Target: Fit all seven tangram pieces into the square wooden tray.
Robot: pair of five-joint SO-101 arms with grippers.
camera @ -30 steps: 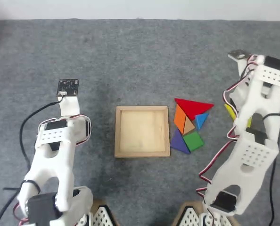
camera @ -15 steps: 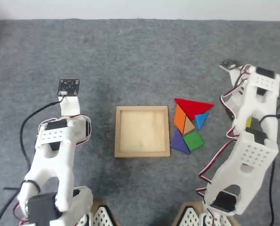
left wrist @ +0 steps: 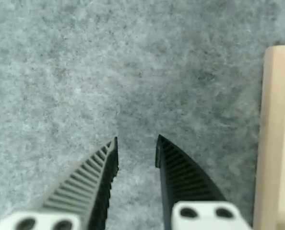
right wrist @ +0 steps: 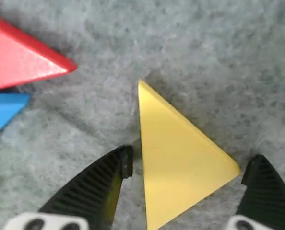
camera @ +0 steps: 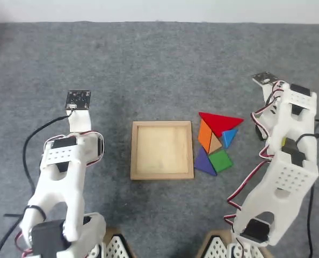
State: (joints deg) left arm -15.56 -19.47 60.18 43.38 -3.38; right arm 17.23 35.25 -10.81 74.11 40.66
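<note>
Looking down, high view: tray point(camera: 162, 124) sits mid-desk point(camera: 149, 64). Six pieces lie outside it in a tight cluster just beside its right edge: red triangle point(camera: 219, 121) at the far end, orange piece point(camera: 204, 133), blue triangle point(camera: 229, 136), tan triangle point(camera: 215, 144), purple piece point(camera: 203, 161) and green square point(camera: 220, 159) at the near end. Left arm point(camera: 63, 177) stands left of the tray, well apart from the cluster. Right arm point(camera: 285, 161) stands right of the cluster.

Left wrist view: left gripper point(left wrist: 136, 143) is released, its fingers slightly apart over bare desk, grasping nothing. The tray rim runs along one side.

Right wrist view: right gripper point(right wrist: 191, 158) is released, fingers spread wide, one on each side of the yellow triangle point(right wrist: 178, 163), which lies flat on the desk. One fingertip point(right wrist: 125, 158) is just beside its edge. Red and blue triangle corners lie near, apart from the yellow.
</note>
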